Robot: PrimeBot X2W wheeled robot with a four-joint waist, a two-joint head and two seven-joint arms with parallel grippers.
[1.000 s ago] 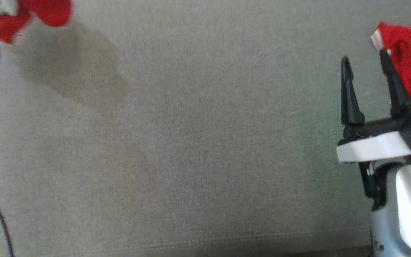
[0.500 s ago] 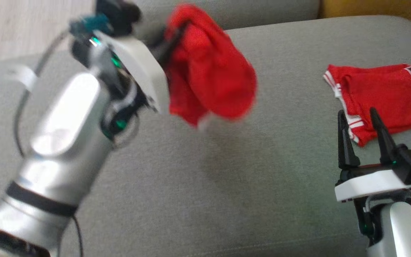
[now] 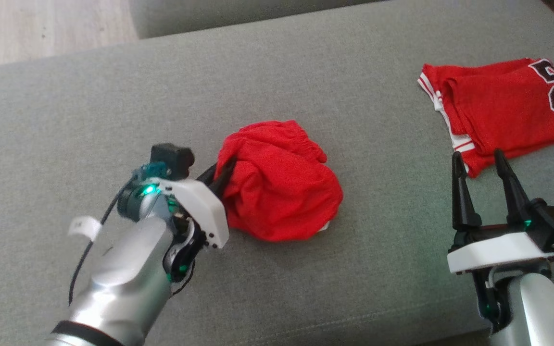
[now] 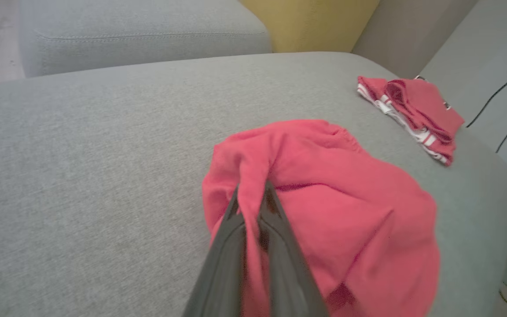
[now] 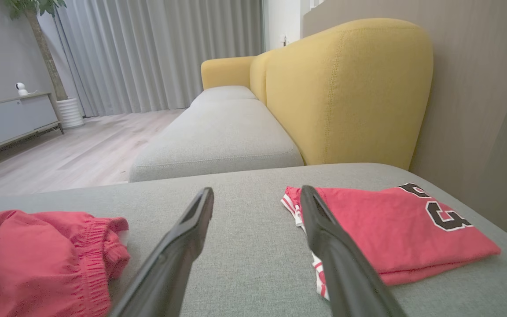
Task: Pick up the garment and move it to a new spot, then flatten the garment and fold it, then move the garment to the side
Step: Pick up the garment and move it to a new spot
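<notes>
Sets red shorts (image 3: 282,192) down from mid-air onto sofa cushion (image 3: 306,298), bunched ahead of left gripper (image 3: 226,168), still pinching them; keeps right gripper (image 3: 476,158) spread, empty. Flattening next.

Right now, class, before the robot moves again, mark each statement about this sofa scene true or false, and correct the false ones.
1. The left gripper has its fingers shut on the crumpled red garment. True.
2. The right gripper has its fingers open and empty. True.
3. The folded jersey lies on the grey cushion. True.
4. The crumpled red garment is spread flat. False: it is bunched in a heap.
5. The folded jersey lies to the robot's left of the crumpled red garment. False: it lies to the robot's right.
</notes>
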